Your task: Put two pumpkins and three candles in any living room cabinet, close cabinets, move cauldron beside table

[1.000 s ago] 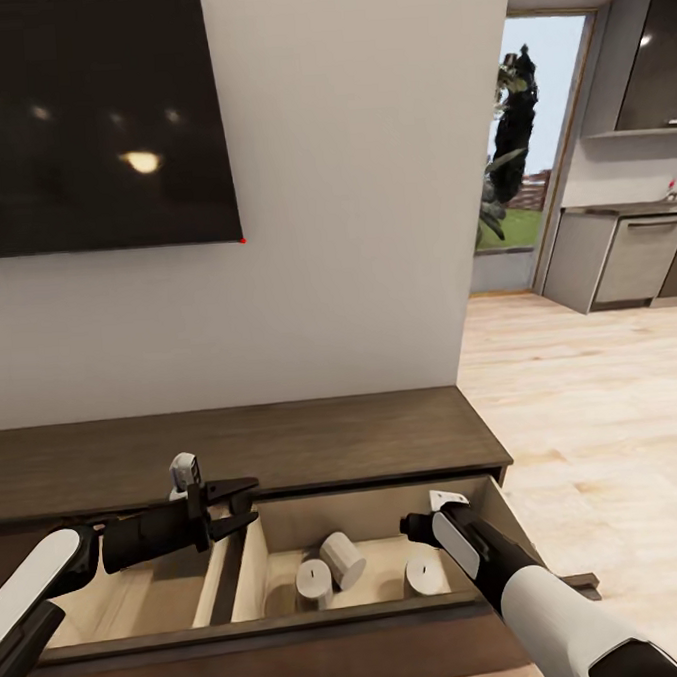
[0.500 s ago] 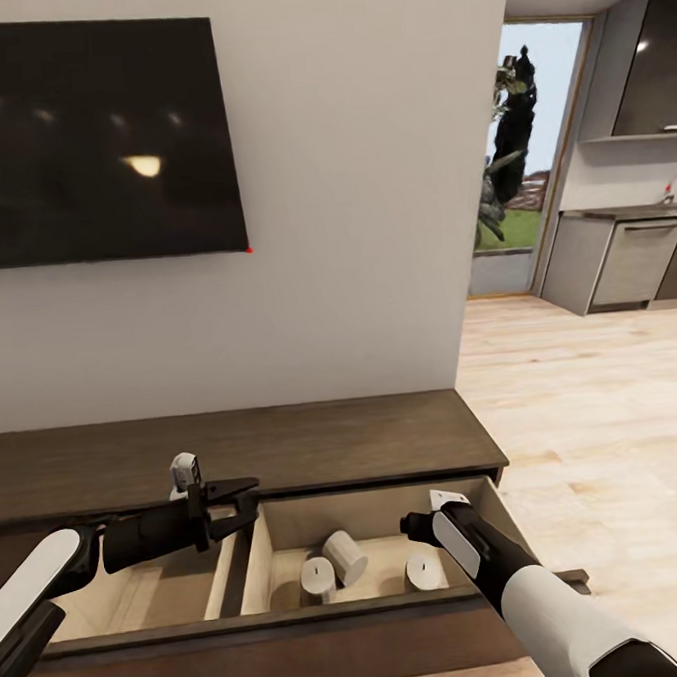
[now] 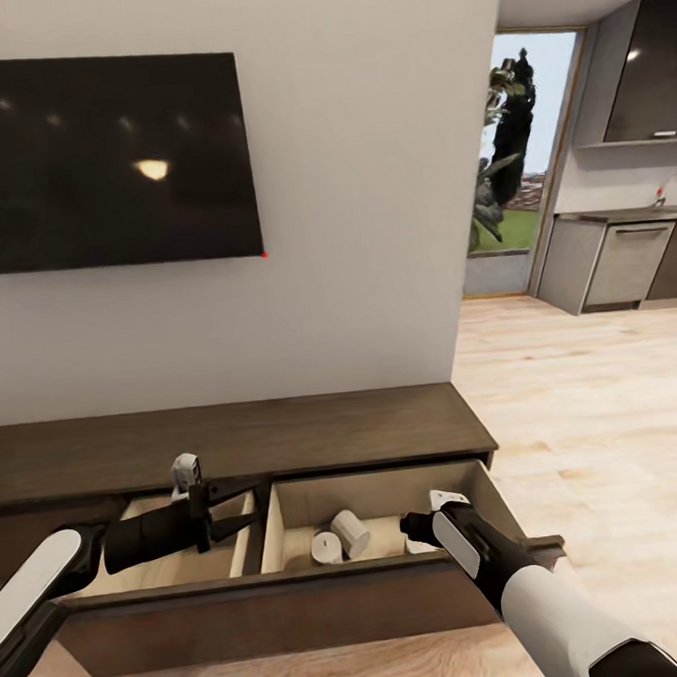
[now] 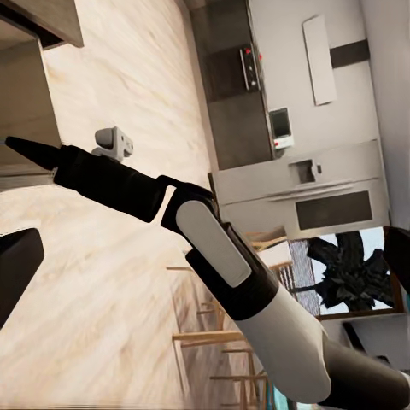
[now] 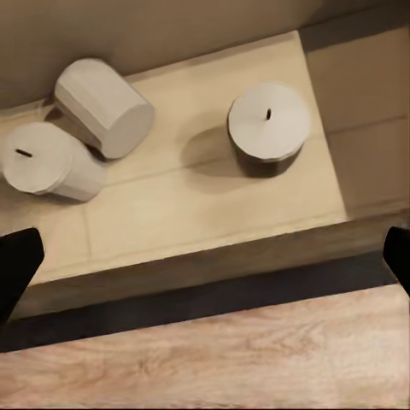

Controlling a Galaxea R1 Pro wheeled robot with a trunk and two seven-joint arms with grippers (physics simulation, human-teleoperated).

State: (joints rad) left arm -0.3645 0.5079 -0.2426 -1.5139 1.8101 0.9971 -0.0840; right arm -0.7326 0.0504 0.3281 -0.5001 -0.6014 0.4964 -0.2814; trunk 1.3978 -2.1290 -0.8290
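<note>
- Three candles (image 5: 267,124) already inside the open right drawer of the cabinet (image 3: 235,445): two upright, one (image 5: 104,105) tipped on its side and leaning against its neighbour (image 5: 44,161).
- Candle step judged done.
- No pumpkins and no cauldron to be seen here, so those steps cannot be counted as finished.
- Both drawers pulled out, pale interiors exposed; left drawer (image 3: 181,548) apparently bare where visible. Closing left to do.
- Left gripper (image 3: 240,505) hovering over the left drawer, fingers spread, pinching nothing.
- Right gripper (image 3: 408,524) poised above the right drawer near the upright candle, dark fingertips (image 5: 17,260) well apart at the frame edges of the right wrist view, holding nothing.
</note>
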